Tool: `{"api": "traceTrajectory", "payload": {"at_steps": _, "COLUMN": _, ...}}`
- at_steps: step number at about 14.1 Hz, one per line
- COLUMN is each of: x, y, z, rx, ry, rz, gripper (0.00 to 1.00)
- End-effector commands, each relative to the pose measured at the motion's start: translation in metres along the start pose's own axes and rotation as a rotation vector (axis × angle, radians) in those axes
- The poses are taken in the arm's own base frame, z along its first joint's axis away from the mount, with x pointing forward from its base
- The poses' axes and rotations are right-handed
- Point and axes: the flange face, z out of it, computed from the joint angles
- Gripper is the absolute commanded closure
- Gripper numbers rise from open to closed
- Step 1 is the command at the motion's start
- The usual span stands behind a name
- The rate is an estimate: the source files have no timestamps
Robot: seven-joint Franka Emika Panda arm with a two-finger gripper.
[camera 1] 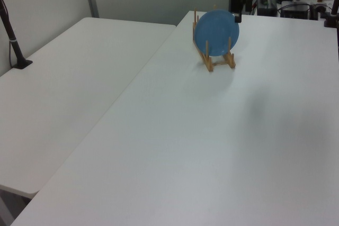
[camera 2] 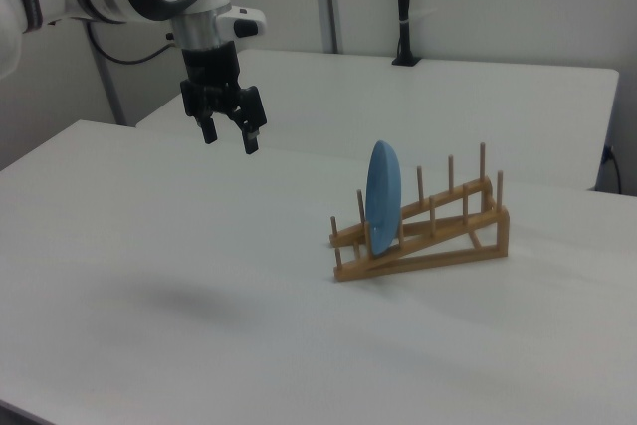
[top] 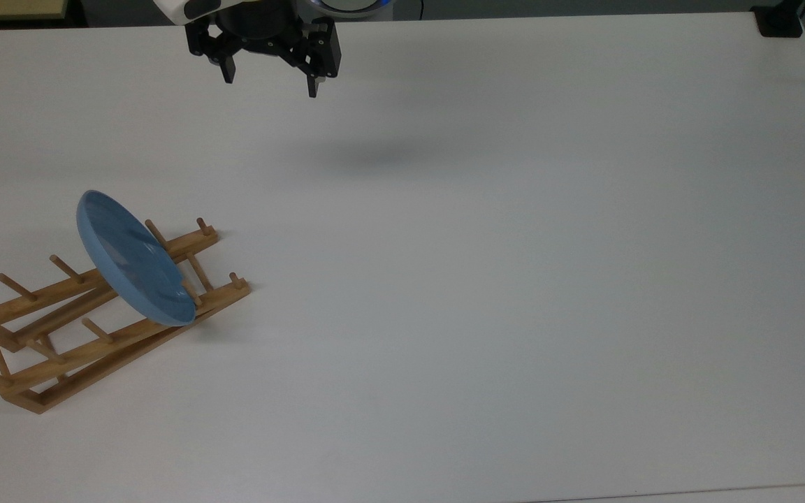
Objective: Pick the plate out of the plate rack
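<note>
Approach step: I have the gripper (top: 270, 80) high over the table (top: 514, 279), jaws open and empty, plate (top: 133, 258) on edge in the plate rack (top: 60, 349) at 8 o'clock in the top view, so next I descend onto its rim.

A broad white table (top: 486, 293) carries the scene. Directly on it lies one thing, a wooden plate rack (top: 105, 318), sitting near the top view's left edge and well apart from the other sides. In the left view a second white table (camera 1: 69, 104) butts against the first along a straight seam.
</note>
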Motion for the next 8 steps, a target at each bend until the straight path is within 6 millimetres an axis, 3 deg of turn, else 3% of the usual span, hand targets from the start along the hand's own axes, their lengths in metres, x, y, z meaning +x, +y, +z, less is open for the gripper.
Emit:
{"api": "traceTrajectory", "payload": {"at_steps": 1, "x": -0.0144, "y": -0.0024, "z": 0.0016, "rx": 0.006, "ry": -0.057, "rz": -0.021, "gripper": 0.0}}
{"api": "traceTrajectory", "payload": {"at_steps": 8, "x": -0.0157, "y": -0.005, "z": 0.0029, "rx": 0.005, "ry": -0.067, "rz": -0.024, "gripper": 0.0}}
